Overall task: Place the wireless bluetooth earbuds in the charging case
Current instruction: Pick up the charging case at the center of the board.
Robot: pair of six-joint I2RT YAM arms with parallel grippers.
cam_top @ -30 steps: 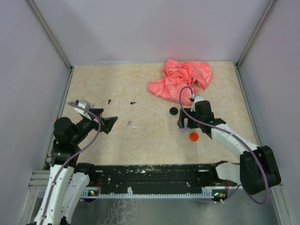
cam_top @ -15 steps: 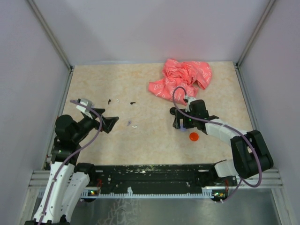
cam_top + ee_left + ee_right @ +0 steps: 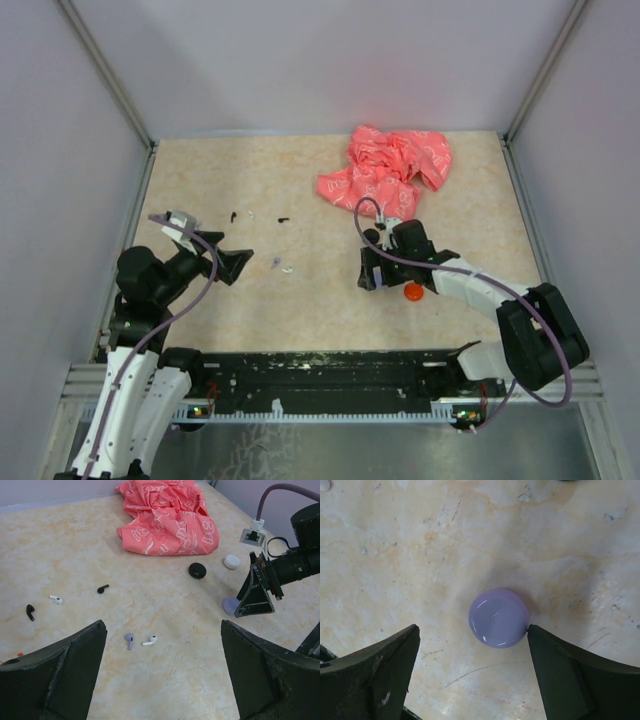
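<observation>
Right gripper (image 3: 472,628) spread around glossy round lilac disc (image 3: 498,618), perhaps plastic

Two black earbuds (image 3: 30,612) and a white earbud (image 3: 56,599) lay scattered on the counter (image 3: 175,675). A purple earbud (image 3: 129,640) lay just beside another white. The round purple case (image 3: 498,618) sat shut, well apart.

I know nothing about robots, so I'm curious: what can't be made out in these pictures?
Top view: the right gripper largely hides the purple case; the earbuds are specks, too small for detail.
Right wrist view: only the case's smooth top shows; no seam visible.
Anything under the pink cloth: hidden by it.
</observation>
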